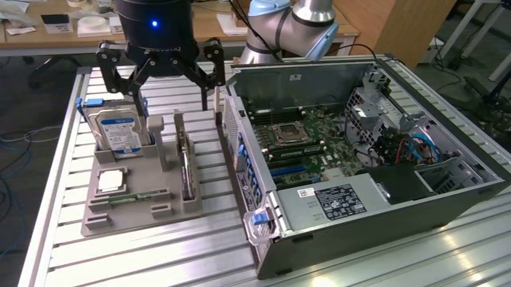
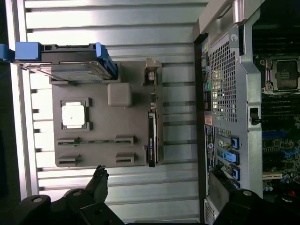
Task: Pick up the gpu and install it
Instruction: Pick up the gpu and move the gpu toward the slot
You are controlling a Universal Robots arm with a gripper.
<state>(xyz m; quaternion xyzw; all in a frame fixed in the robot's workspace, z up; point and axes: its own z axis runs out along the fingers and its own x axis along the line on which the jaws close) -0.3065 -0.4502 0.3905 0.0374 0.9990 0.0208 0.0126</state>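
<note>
Currently hovering over the parts holder | my gripper point(image 1: 179, 107) has its 2 fingers spread wide, holding nothing | gpu point(image 1: 186, 161) stands on edge in the gray holder point(image 1: 136, 218), untouched, between the hard drive point(image 1: 118, 128) and the open computer case point(image 1: 359, 149)

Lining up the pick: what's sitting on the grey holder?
Hard drive upright, processor flat, memory stick slotted, gpu on edge. The gpu's lower edge is hidden in its slot.
</note>
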